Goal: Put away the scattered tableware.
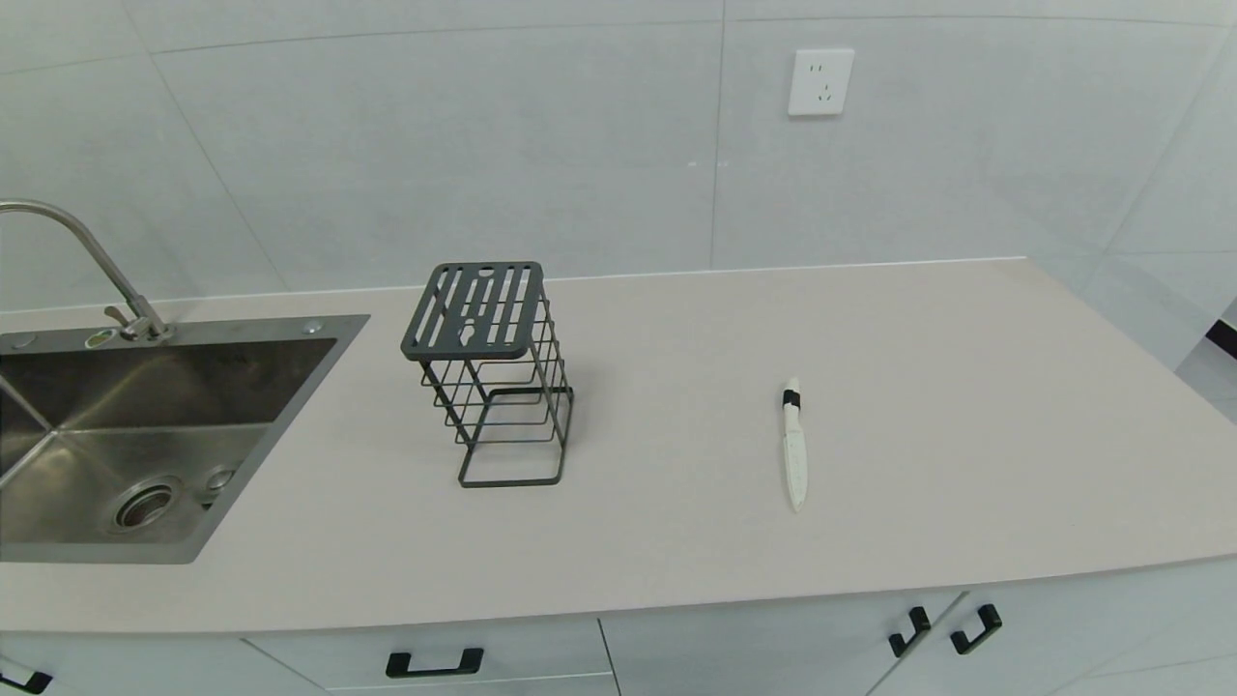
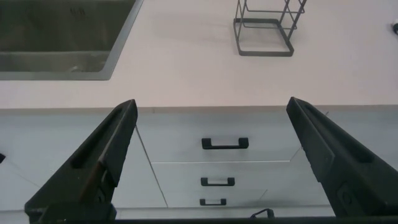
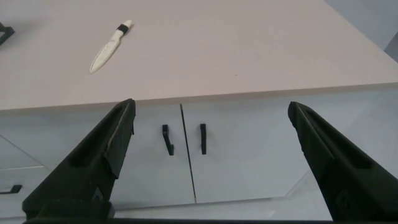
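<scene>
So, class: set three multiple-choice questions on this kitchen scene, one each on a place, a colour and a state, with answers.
1. Where does the knife lie? A in the sink; B on the counter, right of the rack; C inside the rack.
2. What colour is the rack? A white; B red; C dark grey.
3. How does the left gripper stand? A open, empty; B shut on the knife; C shut on the rack.
Answers: 1 B, it lies on bare counter apart from the rack. 2 C, its wires and slotted top are dark. 3 A, its fingers are spread with nothing between.
</scene>
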Controlling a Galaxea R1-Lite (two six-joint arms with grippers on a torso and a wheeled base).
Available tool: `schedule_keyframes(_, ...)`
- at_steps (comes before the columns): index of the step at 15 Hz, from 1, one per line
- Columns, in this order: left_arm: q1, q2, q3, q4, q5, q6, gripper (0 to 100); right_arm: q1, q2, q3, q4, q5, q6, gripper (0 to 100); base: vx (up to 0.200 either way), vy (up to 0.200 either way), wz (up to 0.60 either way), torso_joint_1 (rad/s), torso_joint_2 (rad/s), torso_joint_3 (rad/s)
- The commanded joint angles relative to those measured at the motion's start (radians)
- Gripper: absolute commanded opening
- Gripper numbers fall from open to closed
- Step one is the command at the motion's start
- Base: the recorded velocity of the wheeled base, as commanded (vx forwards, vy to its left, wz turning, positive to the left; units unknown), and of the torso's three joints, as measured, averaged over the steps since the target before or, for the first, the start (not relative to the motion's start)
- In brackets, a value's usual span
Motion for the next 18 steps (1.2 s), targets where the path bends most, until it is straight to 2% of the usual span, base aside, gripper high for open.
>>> schedule_keyframes(1, 0.001, 0.001, 0.0, -0.001, 0.001, 0.0, 100, 0.0, 0.001, 0.0, 0.001, 0.001, 0.001, 100, 0.0, 0.0, 0.0, 0.0, 0.0, 0.0)
schedule_keyframes(5, 0.001, 0.001, 0.0, -0.001, 0.001, 0.0, 100, 0.0, 0.001, 0.0, 0.001, 0.001, -0.001, 100, 0.0, 0.0, 0.0, 0.066, -0.14, -0.066)
schedule_keyframes(10, 0.001, 0.001, 0.0, -0.001, 0.001, 0.0, 100, 0.0, 0.001, 0.0, 0.001, 0.001, -0.001, 100, 0.2, 0.0, 0.0, 0.066, -0.14, -0.062)
schedule_keyframes(18, 0.0, 0.001, 0.0, -0.001, 0.001, 0.0, 100, 0.0, 0.001, 0.0, -0.001, 0.001, -0.001, 100, 0.0, 0.0, 0.0, 0.0, 0.0, 0.0)
